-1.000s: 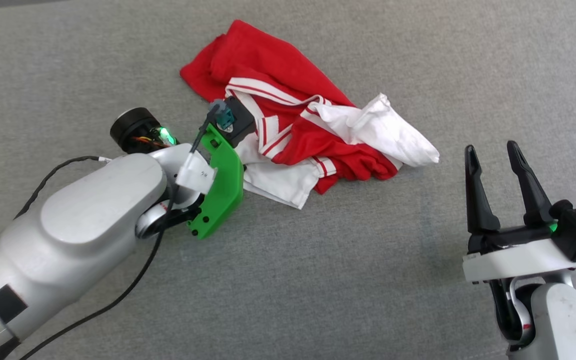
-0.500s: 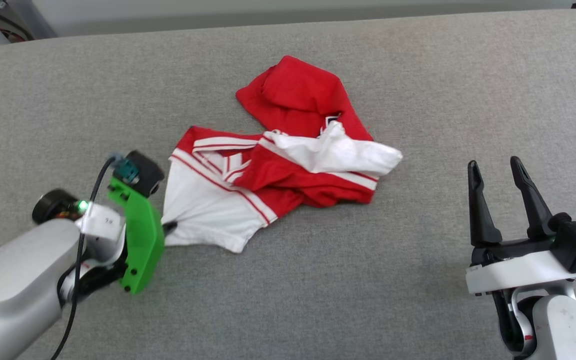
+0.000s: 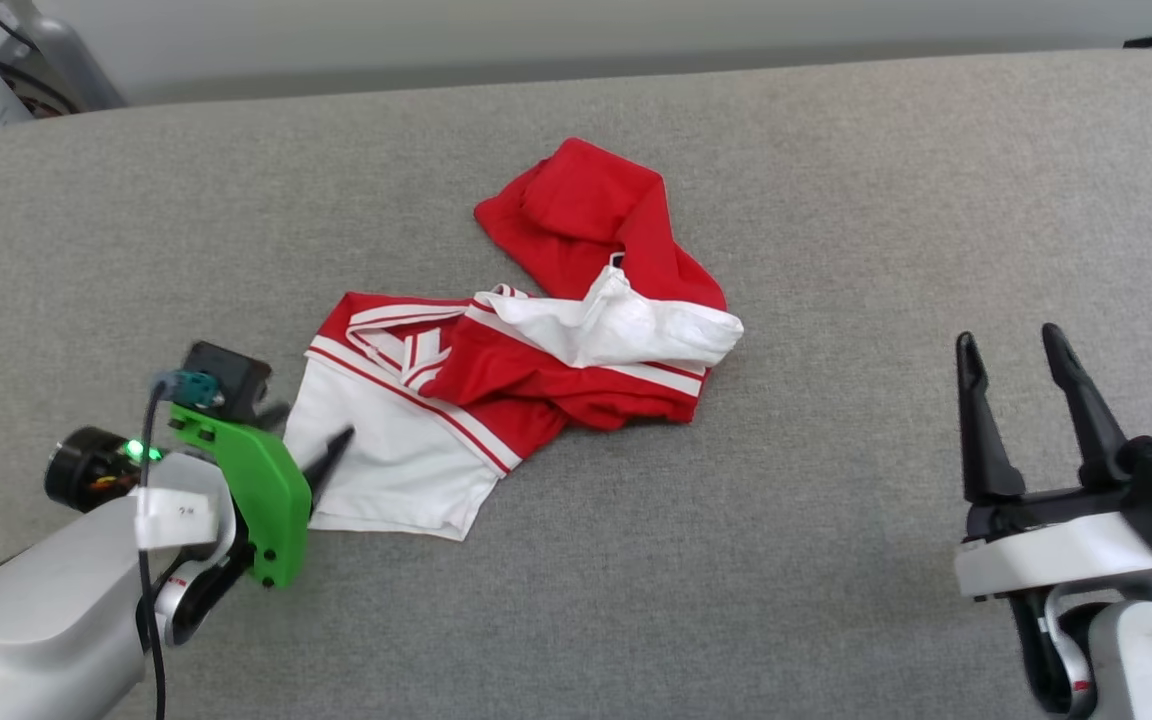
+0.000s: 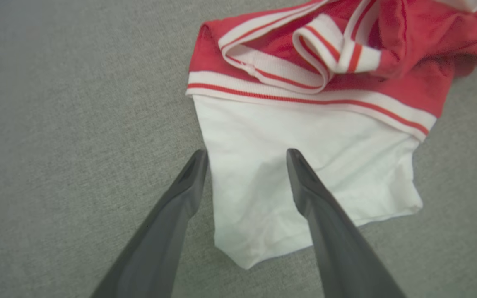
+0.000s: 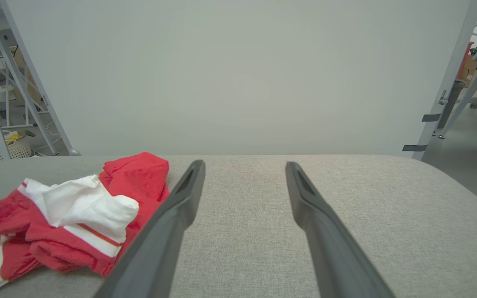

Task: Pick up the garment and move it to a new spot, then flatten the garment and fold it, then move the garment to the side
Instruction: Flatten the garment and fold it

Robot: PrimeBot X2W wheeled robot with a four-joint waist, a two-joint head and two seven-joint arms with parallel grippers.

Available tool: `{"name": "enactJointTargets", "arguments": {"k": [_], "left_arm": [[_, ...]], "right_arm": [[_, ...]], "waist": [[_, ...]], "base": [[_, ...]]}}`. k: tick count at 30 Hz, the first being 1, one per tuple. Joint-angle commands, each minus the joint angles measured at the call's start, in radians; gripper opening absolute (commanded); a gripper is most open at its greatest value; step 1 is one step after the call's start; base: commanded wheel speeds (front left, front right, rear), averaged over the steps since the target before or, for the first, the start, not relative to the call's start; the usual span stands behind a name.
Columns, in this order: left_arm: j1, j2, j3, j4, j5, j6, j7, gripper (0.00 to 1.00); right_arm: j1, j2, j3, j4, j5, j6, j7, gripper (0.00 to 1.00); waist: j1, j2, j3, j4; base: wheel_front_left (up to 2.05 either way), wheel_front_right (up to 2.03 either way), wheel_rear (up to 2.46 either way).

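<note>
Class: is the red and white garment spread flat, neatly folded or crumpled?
Crumpled. The garment lies bunched, red body twisted over itself; one white sleeve lies flat.

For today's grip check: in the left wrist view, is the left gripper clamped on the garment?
No, the left gripper stands open, fingers apart over the garment.

**The Tally: Ones and Twos**

One garment (image 3: 536, 370) lies on one grey padded surface (image 3: 836, 560). Two grippers, the left gripper (image 4: 246, 152) and the right gripper (image 3: 1008, 336), each carry two dark fingers (image 5: 172, 223), four in all. One white basket (image 5: 15, 151) stands in the background.
</note>
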Motion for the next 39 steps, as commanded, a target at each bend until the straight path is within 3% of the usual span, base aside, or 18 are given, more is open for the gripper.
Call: {"name": "enactJointTargets", "arguments": {"k": [1, 5, 7, 13, 16, 19, 22, 26, 33, 39], "left_arm": [[0.025, -0.005, 0.026, -0.008, 0.027, 0.044, -0.080, 1.00], [0.092, -0.014, 0.087, -0.069, 0.050, 0.171, -0.271, 1.00], [0.125, -0.013, 0.113, -0.109, 0.065, 0.234, -0.319, 1.00], [0.236, -0.048, 0.281, -0.260, 0.192, 0.416, -0.355, 1.00], [0.322, -0.092, 0.385, -0.331, 0.298, 0.472, -0.355, 1.00], [0.415, -0.147, 0.489, -0.380, 0.399, 0.499, -0.355, 1.00], [0.494, -0.206, 0.574, -0.410, 0.476, 0.497, -0.355, 1.00], [0.577, -0.287, 0.661, -0.416, 0.557, 0.458, -0.355, 1.00], [0.628, -0.408, 0.783, -0.391, 0.672, 0.350, -0.355, 1.00], [0.618, -0.490, 0.844, -0.374, 0.743, 0.269, -0.355, 1.00]], "right_arm": [[0.007, -0.011, -0.017, -0.012, -0.012, -0.001, -0.006, 1.00], [-0.009, -0.026, -0.068, -0.032, -0.012, -0.001, -0.006, 1.00], [-0.022, -0.044, -0.074, -0.043, -0.012, -0.001, -0.006, 1.00], [-0.096, -0.092, -0.085, -0.087, 0.056, -0.001, -0.006, 1.00], [-0.145, -0.141, -0.065, -0.102, 0.079, -0.001, -0.006, 1.00], [-0.206, -0.203, -0.016, -0.100, 0.108, -0.001, -0.006, 1.00], [-0.269, -0.287, 0.078, -0.058, 0.144, -0.001, -0.006, 1.00], [-0.362, -0.411, 0.278, 0.034, 0.210, -0.001, 0.015, 1.00], [-0.580, -0.594, 0.681, 0.080, 0.408, -0.001, 0.264, 1.00], [-0.721, -0.682, 0.945, 0.084, 0.559, -0.001, 0.513, 1.00]], "waist": [[0.0000, 0.0000, -0.040, 0.022], [0.0000, 0.0000, -0.075, 0.052], [0.0000, 0.0000, -0.089, 0.069], [0.0000, 0.0000, -0.103, 0.115], [0.0000, 0.0000, -0.102, 0.133], [0.0000, 0.0000, -0.099, 0.147], [0.0000, 0.0000, -0.095, 0.157], [0.0000, 0.0000, -0.087, 0.171], [0.0000, 0.0000, -0.046, 0.199], [0.0000, 0.0000, 0.005, 0.225]], "base": [[0.00, 0.00, 0.00], [0.00, 0.00, 0.00], [0.00, 0.00, 0.00], [0.00, 0.00, 0.00], [0.00, 0.00, 0.00], [0.00, 0.00, 0.00], [0.00, 0.00, 0.00], [0.00, 0.00, 0.00], [0.00, 0.00, 0.00], [0.00, 0.00, 0.00]]}}
